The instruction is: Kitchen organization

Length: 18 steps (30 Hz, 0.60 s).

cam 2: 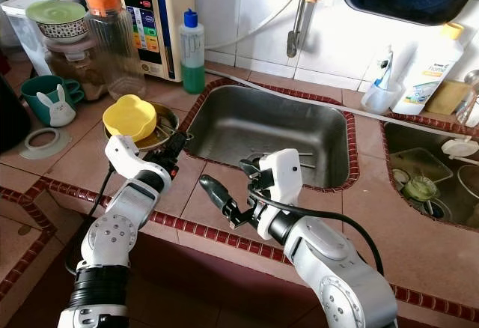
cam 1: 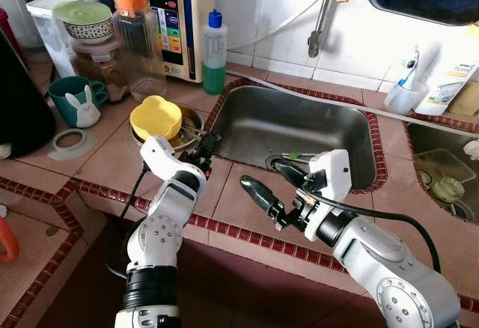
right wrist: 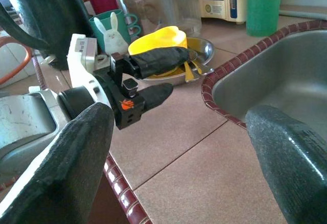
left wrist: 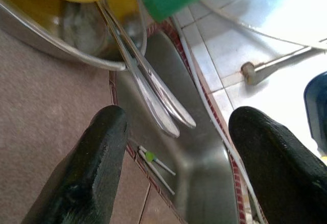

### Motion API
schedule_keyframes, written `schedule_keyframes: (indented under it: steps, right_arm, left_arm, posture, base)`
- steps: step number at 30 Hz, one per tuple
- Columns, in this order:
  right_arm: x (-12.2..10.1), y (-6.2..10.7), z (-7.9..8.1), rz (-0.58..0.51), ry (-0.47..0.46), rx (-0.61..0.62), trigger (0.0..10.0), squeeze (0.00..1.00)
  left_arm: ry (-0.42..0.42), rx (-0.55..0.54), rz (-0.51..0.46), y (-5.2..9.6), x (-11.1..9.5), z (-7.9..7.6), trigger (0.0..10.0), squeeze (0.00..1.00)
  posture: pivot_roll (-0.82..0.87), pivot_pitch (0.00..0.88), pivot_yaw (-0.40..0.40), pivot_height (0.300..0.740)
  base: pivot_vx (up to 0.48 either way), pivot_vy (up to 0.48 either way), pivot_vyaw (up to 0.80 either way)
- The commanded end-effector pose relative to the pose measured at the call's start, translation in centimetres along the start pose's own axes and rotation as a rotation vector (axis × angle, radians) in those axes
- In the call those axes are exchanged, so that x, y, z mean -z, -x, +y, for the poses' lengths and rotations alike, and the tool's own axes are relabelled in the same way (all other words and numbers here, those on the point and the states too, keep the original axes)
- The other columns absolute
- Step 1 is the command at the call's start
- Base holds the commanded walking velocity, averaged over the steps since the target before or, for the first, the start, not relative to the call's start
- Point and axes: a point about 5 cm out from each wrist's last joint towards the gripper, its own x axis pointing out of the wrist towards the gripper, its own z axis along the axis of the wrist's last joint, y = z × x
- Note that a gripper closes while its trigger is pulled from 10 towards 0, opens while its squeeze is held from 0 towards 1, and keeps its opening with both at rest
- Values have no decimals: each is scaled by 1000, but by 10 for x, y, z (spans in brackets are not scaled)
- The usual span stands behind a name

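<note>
The spoons (left wrist: 153,88) are what I am after: two metal handles sticking out of the steel dish (cam 1: 191,129) on the counter, their ends overhanging the sink (cam 1: 299,129) rim. A yellow bowl (cam 1: 156,116) sits in the same dish, covering the spoon bowls.

My left gripper (cam 1: 203,150) hovers at the dish's 4 o'clock edge, fingers spread wide with the handle tips between them in the wrist view, nothing pinched yet. My right gripper (cam 1: 269,186) hangs over the counter at the sink's 7 o'clock corner, also splayed open and empty.

The risks I see: the handles are thin, smooth and lie side by side, so if I close on them off-centre I may catch only one, or squeeze both and have them scissor out and drop into the sink. Pulling them from under the yellow bowl could tip it or drag the dish toward the sink edge. The green soap bottle (cam 1: 214,51) and clear jar (cam 1: 138,40) stand at the dish's 12 o'clock, so an overshoot forward might knock them. My right gripper is near my left arm; a careless swing could make them collide.
</note>
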Motion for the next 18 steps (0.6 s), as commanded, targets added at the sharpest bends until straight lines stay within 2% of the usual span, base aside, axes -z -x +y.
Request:
schedule_keyframes:
  steps: [1,7,13,14,18]
  right_arm:
    - [-2,1,1,-6,12,-9,10000,0]
    - [-2,1,1,-5,13,-9,10000,0]
    - [-3,0,3,-9,13,-12,10000,0]
    - [-3,0,3,-10,13,-12,10000,0]
    - [-4,1,4,-10,13,-11,10000,0]
  left_arm:
    - [42,14,-13,-4,5,-12,10000,1000]
    - [15,25,-42,-6,-3,-16,10000,1000]
    - [23,-49,-16,-9,3,-3,10000,1000]
    - [26,-62,-7,-10,6,0,10000,16]
    - [51,-78,9,-14,12,5,10000,0]
  posture:
    - [19,0,-47,740]
    - [19,0,-46,740]
    - [18,0,-46,740]
    - [17,0,-47,740]
    - [12,1,-47,740]
  base:
    - [0,0,0]
    - [0,0,0]
    - [0,0,0]
    - [0,0,0]
    - [0,0,0]
